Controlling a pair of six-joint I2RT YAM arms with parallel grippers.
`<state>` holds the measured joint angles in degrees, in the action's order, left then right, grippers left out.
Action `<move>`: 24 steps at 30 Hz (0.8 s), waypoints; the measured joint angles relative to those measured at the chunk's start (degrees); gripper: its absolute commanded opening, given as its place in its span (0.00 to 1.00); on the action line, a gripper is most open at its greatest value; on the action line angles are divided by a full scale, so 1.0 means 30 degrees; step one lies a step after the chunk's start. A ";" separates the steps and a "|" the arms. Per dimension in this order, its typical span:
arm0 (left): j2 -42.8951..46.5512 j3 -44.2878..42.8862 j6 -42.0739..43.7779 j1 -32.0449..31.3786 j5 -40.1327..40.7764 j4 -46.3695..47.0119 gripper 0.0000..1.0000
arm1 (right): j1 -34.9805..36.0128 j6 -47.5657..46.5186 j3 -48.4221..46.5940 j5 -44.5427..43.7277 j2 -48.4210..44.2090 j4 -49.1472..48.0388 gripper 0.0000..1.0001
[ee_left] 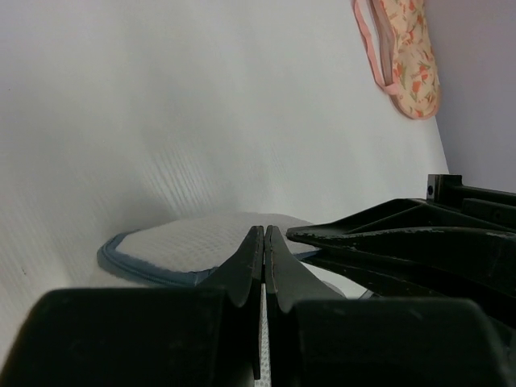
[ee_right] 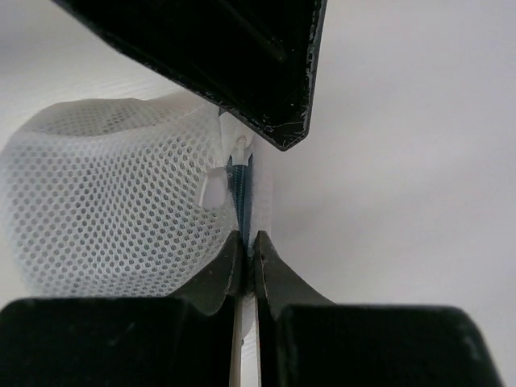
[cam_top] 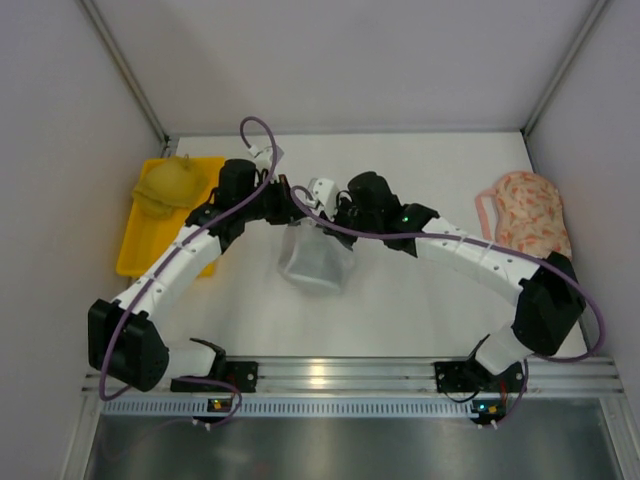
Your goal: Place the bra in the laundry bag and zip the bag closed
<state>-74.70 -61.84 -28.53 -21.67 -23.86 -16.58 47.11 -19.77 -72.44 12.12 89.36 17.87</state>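
The laundry bag (cam_top: 315,262), white see-through mesh with a blue-grey zipper rim, hangs between the two grippers at the table's middle. My left gripper (cam_top: 288,202) is shut at the bag's top edge, and a strip of mesh shows between its jaws (ee_left: 264,230). One round half of the bag (ee_left: 193,242) lies just beyond those tips. My right gripper (cam_top: 322,196) faces it from the right and is shut on the zipper rim (ee_right: 239,187), with the mesh dome (ee_right: 105,201) bulging to its left (ee_right: 247,235). The black bra is not visible in any view.
A yellow tray (cam_top: 140,245) at the left holds a mustard-yellow bra (cam_top: 172,185). A pink floral bra (cam_top: 525,212) lies against the right wall, also seen in the left wrist view (ee_left: 411,56). Walls close in the table on three sides.
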 measured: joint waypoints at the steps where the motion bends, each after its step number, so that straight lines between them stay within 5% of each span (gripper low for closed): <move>1: -0.0058 0.0000 -0.0007 0.0029 -0.0233 -0.0022 0.00 | -0.0007 -0.0182 0.0306 0.0036 -0.0357 -0.0109 0.00; 9: -0.0357 -0.0066 -0.0015 0.0685 -0.1858 -0.0007 0.00 | -0.0204 -0.1166 0.1530 0.0291 -0.1843 -0.0882 0.00; 13: -0.0845 -0.0648 0.0488 0.1049 -0.2412 0.0015 0.39 | -0.0474 -0.1377 0.1515 0.0321 -0.1967 -0.0379 0.00; 17: -0.0984 -0.1377 0.1115 0.1967 -0.1902 0.0029 0.98 | -0.1239 -0.1559 0.1501 0.0175 -0.1989 0.0809 0.00; 24: -0.0976 -0.3162 0.2157 0.2215 -0.1588 -0.0634 0.98 | -0.4029 -0.2900 -0.1355 0.0036 -0.1231 0.2681 0.00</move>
<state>-77.62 -71.33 -22.06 -15.03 -28.62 -18.48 35.03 -28.47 -76.51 12.23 85.67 25.91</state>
